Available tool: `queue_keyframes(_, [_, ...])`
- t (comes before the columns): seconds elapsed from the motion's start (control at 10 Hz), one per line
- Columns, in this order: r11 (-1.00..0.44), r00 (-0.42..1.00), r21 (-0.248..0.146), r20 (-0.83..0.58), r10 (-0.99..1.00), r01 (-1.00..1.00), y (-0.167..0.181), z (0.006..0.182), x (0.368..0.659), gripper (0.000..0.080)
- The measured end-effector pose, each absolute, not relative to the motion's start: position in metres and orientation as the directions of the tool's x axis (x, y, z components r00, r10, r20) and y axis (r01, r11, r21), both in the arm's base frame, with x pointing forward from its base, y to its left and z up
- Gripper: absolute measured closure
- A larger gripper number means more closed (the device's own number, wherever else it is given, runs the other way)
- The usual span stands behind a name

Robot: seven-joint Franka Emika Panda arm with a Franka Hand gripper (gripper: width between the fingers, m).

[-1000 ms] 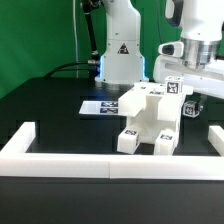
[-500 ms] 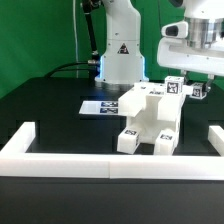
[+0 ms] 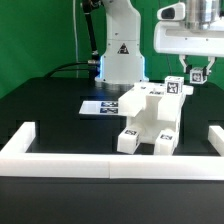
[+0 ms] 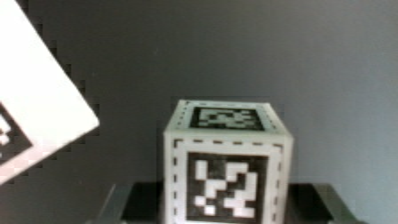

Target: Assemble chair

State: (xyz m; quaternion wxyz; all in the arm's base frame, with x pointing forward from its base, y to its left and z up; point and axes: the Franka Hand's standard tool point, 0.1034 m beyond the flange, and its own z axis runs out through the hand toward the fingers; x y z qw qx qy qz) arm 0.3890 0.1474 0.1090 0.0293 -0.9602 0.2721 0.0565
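The partly built white chair stands mid-table, blocky, with tags on its feet and a tagged block at its upper back. My gripper hangs above and to the exterior view's right of it, shut on a small white tagged block. In the wrist view that block stands upright between my dark fingers, tags on its top and front face, over the dark table; my gripper grips its upper part.
The marker board lies flat to the exterior view's left of the chair. A low white border wall runs along the front with end pieces at both sides. The robot's base stands at the back. A white slanted surface edges the wrist view.
My gripper has risen with the small tagged block and drifted to the exterior view's right, away from the chair's side. The chair has not moved.
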Motion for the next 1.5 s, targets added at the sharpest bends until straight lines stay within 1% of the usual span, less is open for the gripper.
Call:
queue_keyframes(0.3, [-0.85, 0.845, -0.025, -0.125, -0.519, -0.526, 0.146, 0.109, 0.389, 0.0511])
queue_keyframes(0.4, [-0.89, 0.883, -0.011, -0.126, -0.452, -0.457, 0.137, 0.113, 0.39, 0.0511])
queue_keyframes(0.5, [-0.909, 0.903, -0.018, -0.123, -0.412, -0.417, 0.125, 0.124, 0.401, 0.0511])
queue_keyframes(0.6, [-0.925, 0.922, -0.034, -0.106, -0.373, -0.379, 0.114, 0.133, 0.414, 0.0511])
queue_keyframes(0.8, [-0.958, 0.957, -0.054, -0.094, -0.276, -0.282, 0.093, 0.145, 0.44, 0.0511])
queue_keyframes(0.9, [-0.967, 0.966, -0.055, -0.088, -0.243, -0.248, 0.087, 0.148, 0.454, 0.0511])
queue_keyframes(1.3, [-0.967, 0.965, -0.049, -0.093, -0.246, -0.251, 0.087, 0.143, 0.451, 0.0511])
queue_keyframes(1.4, [-0.984, 0.984, -0.057, -0.076, -0.162, -0.167, 0.078, 0.138, 0.452, 0.0511])
queue_keyframes(1.5, [-0.99, 0.989, -0.057, -0.08, -0.125, -0.13, 0.064, 0.14, 0.457, 0.0511])
